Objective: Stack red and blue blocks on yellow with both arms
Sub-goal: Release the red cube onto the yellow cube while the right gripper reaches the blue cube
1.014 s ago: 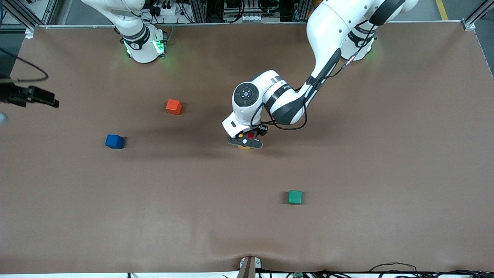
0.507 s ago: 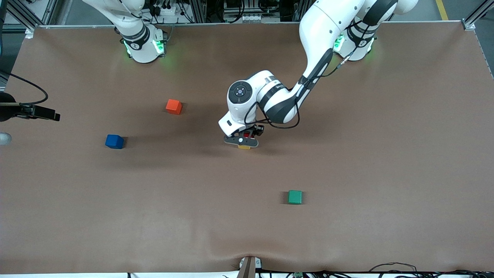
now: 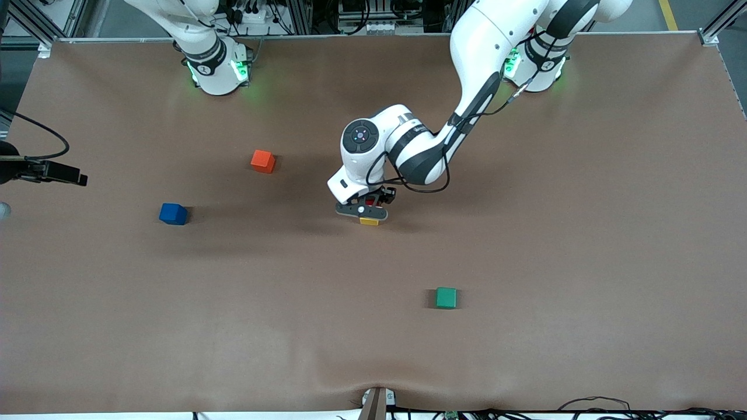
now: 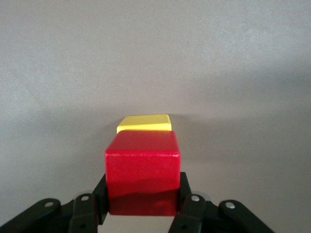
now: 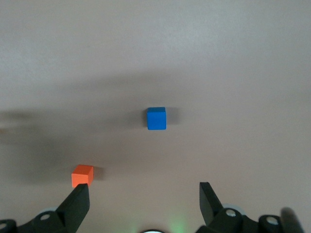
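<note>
Writing none legible; left hand (image 4: 141,206) clamps red block (image 4: 142,172) over yellow (image 4: 145,123); right hand (image 5: 146,204) spread, empty.

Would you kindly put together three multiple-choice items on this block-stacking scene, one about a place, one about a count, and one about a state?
1. Where is the green cube compared with the blue block?
A. Nearer the front camera
B. Farther from the front camera
C. On top of it

2. How many cubes lie loose on the table, apart from the one being held?
A. Two
B. Three
C. Four

3. What is the left gripper doing?
A. Open over the green cube
B. Shut on the red block
C. Shut on the blue block

Answers:
1. A, since it shows lower in the front view.
2. C: the blue block, the green cube, the orange-red cube and the yellow cube.
3. B, since the left wrist view shows its fingers clamping the red block over the yellow cube.
</note>
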`<state>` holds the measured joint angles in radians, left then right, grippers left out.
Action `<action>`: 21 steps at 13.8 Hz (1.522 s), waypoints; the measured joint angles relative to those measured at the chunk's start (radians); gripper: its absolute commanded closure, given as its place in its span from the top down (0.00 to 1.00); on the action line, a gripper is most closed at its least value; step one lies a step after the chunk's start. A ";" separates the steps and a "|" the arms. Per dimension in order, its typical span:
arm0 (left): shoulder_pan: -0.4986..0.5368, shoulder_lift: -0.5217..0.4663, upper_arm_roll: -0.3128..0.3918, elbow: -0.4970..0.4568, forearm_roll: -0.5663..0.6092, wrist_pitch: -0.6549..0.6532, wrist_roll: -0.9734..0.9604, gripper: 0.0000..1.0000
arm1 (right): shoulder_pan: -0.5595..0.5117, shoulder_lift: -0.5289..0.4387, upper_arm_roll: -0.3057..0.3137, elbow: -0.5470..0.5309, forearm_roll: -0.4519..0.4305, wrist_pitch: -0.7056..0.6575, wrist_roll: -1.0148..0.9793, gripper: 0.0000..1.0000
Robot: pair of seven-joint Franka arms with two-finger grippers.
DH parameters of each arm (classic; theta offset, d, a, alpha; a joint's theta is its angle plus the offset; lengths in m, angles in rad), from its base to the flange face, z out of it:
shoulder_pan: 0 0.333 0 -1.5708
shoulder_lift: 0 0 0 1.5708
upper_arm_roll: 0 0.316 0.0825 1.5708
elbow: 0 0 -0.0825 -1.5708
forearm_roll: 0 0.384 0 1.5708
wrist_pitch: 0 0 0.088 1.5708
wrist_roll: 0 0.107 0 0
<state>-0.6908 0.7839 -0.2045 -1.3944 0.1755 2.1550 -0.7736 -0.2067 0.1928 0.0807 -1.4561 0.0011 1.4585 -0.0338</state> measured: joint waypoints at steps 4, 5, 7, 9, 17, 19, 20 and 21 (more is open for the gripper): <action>0.000 0.005 0.006 0.000 0.000 0.002 -0.004 1.00 | 0.000 0.010 -0.001 -0.008 0.001 0.001 0.001 1.00; 0.000 0.007 0.008 0.000 0.000 0.003 -0.005 1.00 | -0.003 0.019 -0.001 -0.011 0.001 0.004 0.003 1.00; 0.000 0.007 0.011 0.002 0.000 0.001 -0.007 1.00 | -0.027 0.049 -0.003 -0.024 0.001 0.038 0.005 1.00; 0.000 0.002 0.013 0.015 0.000 -0.038 -0.008 1.00 | -0.052 0.081 -0.004 -0.065 0.001 0.099 0.004 1.00; 0.030 -0.193 0.015 0.059 -0.019 -0.283 -0.018 1.00 | -0.068 0.107 0.011 -0.329 0.003 0.374 0.004 1.00; 0.069 -0.250 0.016 0.060 -0.021 -0.338 -0.018 1.00 | -0.064 0.107 0.014 -0.419 0.003 0.487 0.003 1.00; 0.095 -0.285 0.017 0.061 -0.021 -0.363 -0.017 1.00 | -0.059 0.107 0.015 -0.472 0.003 0.555 0.003 1.00; 0.125 -0.325 0.017 0.062 -0.022 -0.402 -0.013 1.00 | -0.052 0.108 0.016 -0.524 0.003 0.618 0.003 1.00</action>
<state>-0.5661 0.4593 -0.1871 -1.3325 0.1539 1.7534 -0.7864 -0.2591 0.3007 0.0965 -1.9801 0.0038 2.0770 -0.0313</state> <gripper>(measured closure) 0.000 0.000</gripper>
